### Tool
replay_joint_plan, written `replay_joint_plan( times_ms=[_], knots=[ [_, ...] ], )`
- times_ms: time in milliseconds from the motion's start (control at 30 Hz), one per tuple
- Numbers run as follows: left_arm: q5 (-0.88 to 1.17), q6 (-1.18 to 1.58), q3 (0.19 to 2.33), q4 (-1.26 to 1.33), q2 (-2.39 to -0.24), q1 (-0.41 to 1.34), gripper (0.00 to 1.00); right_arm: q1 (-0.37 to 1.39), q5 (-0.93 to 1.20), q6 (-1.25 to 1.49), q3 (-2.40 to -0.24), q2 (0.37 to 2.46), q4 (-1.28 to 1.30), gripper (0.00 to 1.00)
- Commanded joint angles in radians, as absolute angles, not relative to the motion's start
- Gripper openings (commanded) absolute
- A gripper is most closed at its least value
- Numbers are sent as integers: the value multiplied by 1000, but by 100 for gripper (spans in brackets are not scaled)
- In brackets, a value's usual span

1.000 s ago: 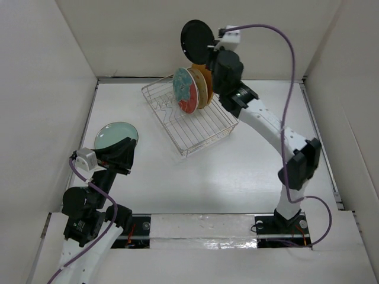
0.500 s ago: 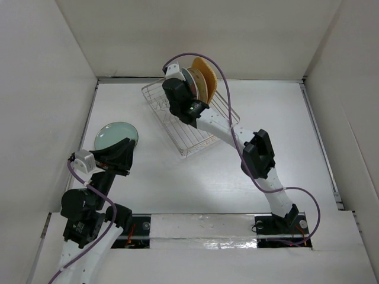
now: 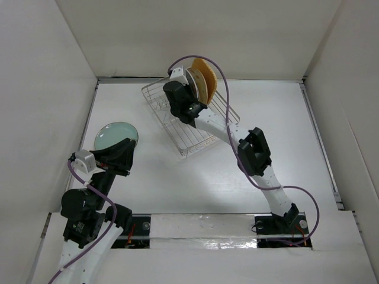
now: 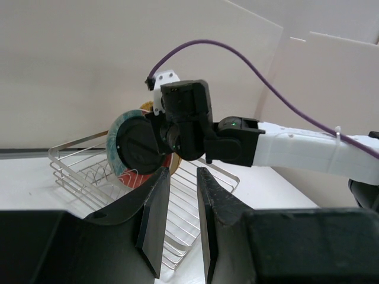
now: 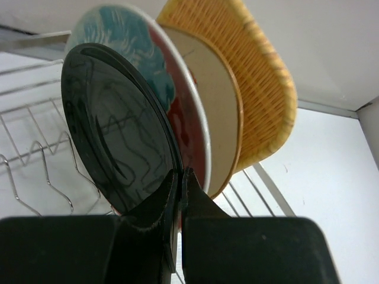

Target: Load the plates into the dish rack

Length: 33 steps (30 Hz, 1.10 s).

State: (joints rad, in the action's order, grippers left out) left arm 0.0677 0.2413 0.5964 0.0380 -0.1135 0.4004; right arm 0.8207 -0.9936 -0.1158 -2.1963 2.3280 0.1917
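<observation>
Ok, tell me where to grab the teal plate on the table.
Take the teal plate by its near rim, coming in low from where the left gripper sits. It lies flat on the table, so only the edge offers a pinch, probably with one jaw under the lip and one on top.

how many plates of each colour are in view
black plate: 1
red and teal plate: 1
beige plate: 1
wooden plate: 1
pale teal plate: 1
total: 5
</observation>
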Motion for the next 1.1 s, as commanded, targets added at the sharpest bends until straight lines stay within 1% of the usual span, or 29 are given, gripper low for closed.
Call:
replay_joint_plan(
  times_ms=[0, 233, 367, 400, 433, 500, 533, 567, 667, 800, 867, 900, 967, 1000, 1033, 1067],
  knots=[
    [81, 245, 601, 84, -120, 407, 22, 813, -1011, -75, -2249, 2364, 181, 0],
    [80, 245, 603, 83, -123, 407, 22, 813, -1029, -81, -2283, 2418, 189, 0],
    [81, 245, 603, 83, -124, 407, 22, 842, -1023, -81, -2224, 2416, 141, 0],
    [81, 245, 603, 83, -126, 407, 23, 842, -1019, -69, -2212, 2413, 130, 2],
    [81, 245, 603, 83, -126, 407, 22, 842, -1012, -60, -2201, 2410, 130, 15],
    [81, 245, 603, 83, -129, 407, 22, 851, -997, -35, -2177, 2387, 130, 29],
    [80, 245, 601, 83, -129, 407, 22, 851, -991, -29, -2168, 2373, 127, 41],
    [80, 245, 601, 83, -132, 407, 22, 851, -968, -22, -2145, 2358, 121, 45],
    [75, 244, 601, 83, -138, 407, 23, 851, -915, -3, -2103, 2272, 106, 54],
    [55, 242, 603, 78, -140, 407, 22, 894, -859, -2, -1985, 2139, 43, 56],
    [29, 244, 603, 77, -146, 407, 22, 936, -797, -2, -1938, 2057, 12, 57],
    [11, 261, 601, 77, -149, 407, 22, 949, -784, -2, -1916, 2034, -24, 57],
    [-86, 290, 603, 61, -176, 407, 18, 991, -744, 29, -1849, 1969, -38, 37],
    [-113, 310, 606, 52, -192, 407, 12, 1006, -739, 37, -1815, 1944, -66, 25],
    [-155, 357, 618, 40, -210, 407, 0, 1020, -739, 44, -1731, 1915, -83, 0],
    [-167, 382, 624, 34, -254, 407, 0, 1046, -736, 58, -1682, 1848, -112, 0]
  ],
)
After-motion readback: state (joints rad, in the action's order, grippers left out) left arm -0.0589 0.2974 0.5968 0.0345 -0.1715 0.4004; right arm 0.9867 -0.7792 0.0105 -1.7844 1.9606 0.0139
